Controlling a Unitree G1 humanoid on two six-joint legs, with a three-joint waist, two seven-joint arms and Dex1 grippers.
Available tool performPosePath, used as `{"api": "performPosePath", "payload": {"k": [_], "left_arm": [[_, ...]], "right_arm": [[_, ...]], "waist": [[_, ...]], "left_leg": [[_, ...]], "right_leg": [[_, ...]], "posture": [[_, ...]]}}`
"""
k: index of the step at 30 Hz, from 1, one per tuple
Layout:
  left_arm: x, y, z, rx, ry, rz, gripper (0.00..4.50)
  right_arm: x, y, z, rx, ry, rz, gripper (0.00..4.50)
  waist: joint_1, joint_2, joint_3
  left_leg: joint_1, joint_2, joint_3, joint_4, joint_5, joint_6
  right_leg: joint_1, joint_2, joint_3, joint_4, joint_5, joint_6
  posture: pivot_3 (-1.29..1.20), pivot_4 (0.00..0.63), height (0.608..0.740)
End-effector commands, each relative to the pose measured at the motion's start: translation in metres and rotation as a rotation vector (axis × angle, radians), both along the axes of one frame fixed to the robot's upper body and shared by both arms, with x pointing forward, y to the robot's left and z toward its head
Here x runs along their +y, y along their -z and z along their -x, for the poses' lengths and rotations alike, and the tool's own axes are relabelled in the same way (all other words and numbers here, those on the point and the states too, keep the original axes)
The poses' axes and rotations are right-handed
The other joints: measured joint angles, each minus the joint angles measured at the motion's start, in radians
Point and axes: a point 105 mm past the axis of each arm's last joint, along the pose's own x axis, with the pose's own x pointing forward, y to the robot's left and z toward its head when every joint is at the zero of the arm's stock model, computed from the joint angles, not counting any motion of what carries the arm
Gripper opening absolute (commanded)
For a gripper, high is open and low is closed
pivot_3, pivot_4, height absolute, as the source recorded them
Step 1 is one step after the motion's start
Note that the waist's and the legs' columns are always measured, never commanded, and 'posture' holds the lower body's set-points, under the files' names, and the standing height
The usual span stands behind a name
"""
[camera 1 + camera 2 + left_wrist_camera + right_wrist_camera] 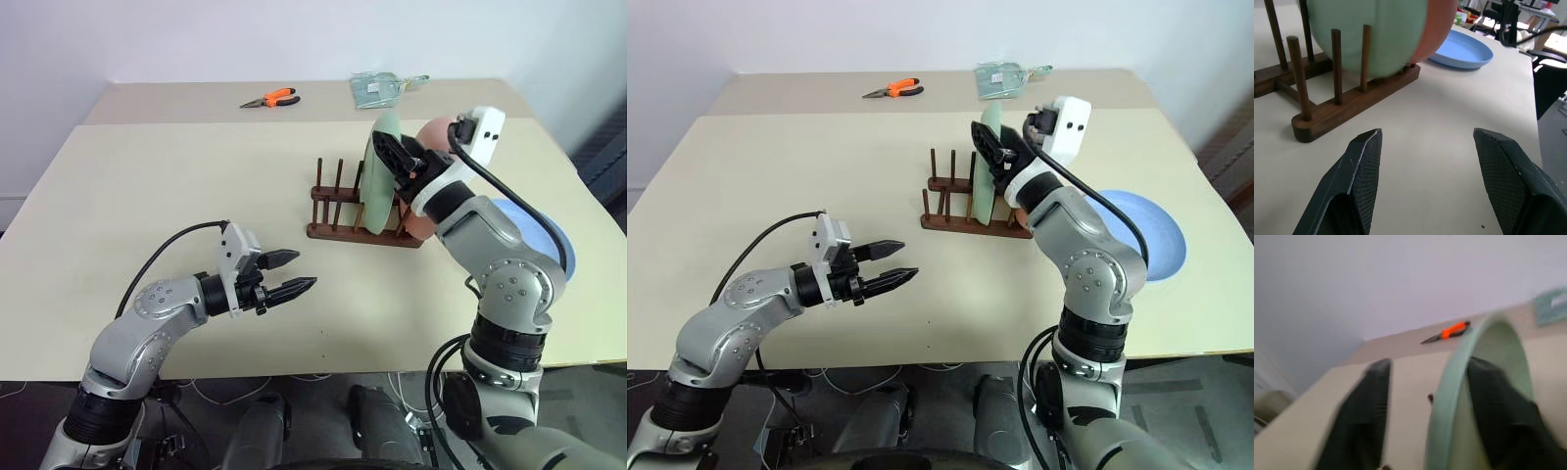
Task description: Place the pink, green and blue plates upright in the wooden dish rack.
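The small dark brown wooden dish rack [358,217] stands mid-tabletop, toward the far edge; the mint green round plate [380,174] stands upright between its pegs with the pale pink plate [432,132] just behind; the right gripper [404,164] straddles the green plate's rim, fingers spread, one each side; the light blue plate [1144,231] lies flat near the right edge; the left gripper [291,274] hovers open near the front edge.
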Motion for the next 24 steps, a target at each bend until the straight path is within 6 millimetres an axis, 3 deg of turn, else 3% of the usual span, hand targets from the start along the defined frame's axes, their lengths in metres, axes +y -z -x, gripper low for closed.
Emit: {"api": "performPosePath", "payload": {"k": [1, 4, 6, 8, 11, 14, 16, 18, 21, 24], "left_arm": [[-0.005, -0.007, 0.003, -0.038, 0.026, -0.005, 3.05], [-0.007, -0.005, 0.002, -0.036, 0.037, -0.010, 3.05], [-0.009, -0.004, 0.000, -0.034, 0.052, -0.016, 3.05], [-0.013, -0.003, 0.000, -0.026, 0.076, -0.011, 3.05], [-0.018, -0.001, -0.002, -0.021, 0.114, -0.007, 3.05], [-0.022, 0.000, -0.005, -0.028, 0.133, -0.018, 3.05], [-0.024, -0.001, -0.008, -0.031, 0.140, -0.012, 3.05], [-0.025, -0.001, -0.008, -0.032, 0.158, -0.016, 3.05], [-0.027, 0.000, -0.006, -0.035, 0.183, -0.030, 3.05], [-0.028, 0.003, -0.006, -0.035, 0.187, -0.038, 3.05]], "right_arm": [[0.008, -0.053, 0.029, -0.330, -0.028, 0.198, 2.41], [-0.012, -0.078, 0.041, -0.445, -0.003, 0.249, 2.41], [-0.041, -0.088, 0.042, -0.448, 0.073, 0.257, 2.41], [-0.068, -0.087, 0.043, -0.404, 0.131, 0.255, 2.96], [-0.076, -0.071, 0.053, -0.353, 0.097, 0.314, 4.27], [-0.087, -0.055, 0.057, -0.303, 0.125, 0.321, 4.45], [-0.120, -0.028, 0.054, -0.183, 0.260, 0.397, 4.45], [-0.137, 0.000, 0.057, -0.068, 0.312, 0.505, 4.45], [-0.145, 0.050, 0.065, 0.106, 0.289, 0.668, 4.45], [-0.147, 0.085, 0.068, 0.214, 0.269, 0.720, 4.45]], "waist": [[0.002, 0.000, 0.000], [0.003, 0.000, 0.000], [0.008, -0.001, 0.000], [0.011, -0.001, 0.000], [0.012, -0.001, 0.000], [0.004, 0.000, 0.000], [0.008, 0.000, 0.000], [0.022, 0.000, 0.000], [0.029, 0.000, 0.000], [0.025, 0.001, 0.000]], "left_leg": [[0.000, 0.000, 0.000, 0.000, 0.000, 0.000], [-0.001, 0.000, 0.000, 0.000, 0.000, 0.000], [0.000, 0.000, 0.000, 0.001, 0.000, 0.001], [0.000, 0.000, -0.001, 0.002, -0.001, 0.001], [0.000, 0.000, 0.000, 0.002, -0.002, 0.003], [0.000, 0.000, 0.001, 0.001, -0.002, 0.003], [0.000, 0.000, 0.002, 0.001, -0.002, 0.003], [0.000, 0.000, 0.000, 0.001, -0.002, 0.003], [-0.001, -0.001, 0.003, 0.003, -0.002, 0.004], [0.000, 0.000, 0.003, 0.003, -0.003, 0.004]], "right_leg": [[0.000, 0.000, 0.000, 0.000, 0.000, 0.000], [0.000, 0.000, 0.000, -0.001, 0.000, 0.001], [0.002, 0.000, -0.001, -0.002, -0.001, 0.001], [0.004, 0.000, -0.001, -0.004, -0.001, 0.001], [0.006, -0.001, -0.001, -0.006, -0.001, 0.000], [0.004, -0.002, -0.001, -0.006, -0.001, 0.000], [0.004, -0.002, -0.001, -0.005, -0.001, 0.000], [0.005, -0.002, -0.001, -0.006, -0.001, 0.001], [0.005, -0.003, 0.000, -0.006, -0.001, 0.001], [0.005, -0.003, 0.000, -0.006, -0.003, 0.004]], "posture": [[0.00, 0.150, 0.740], [0.00, 0.150, 0.740], [0.00, 0.150, 0.740], [0.00, 0.150, 0.740], [0.00, 0.150, 0.740], [0.00, 0.150, 0.740], [0.00, 0.150, 0.740], [0.00, 0.150, 0.740], [0.00, 0.150, 0.740], [0.00, 0.150, 0.740]]}}
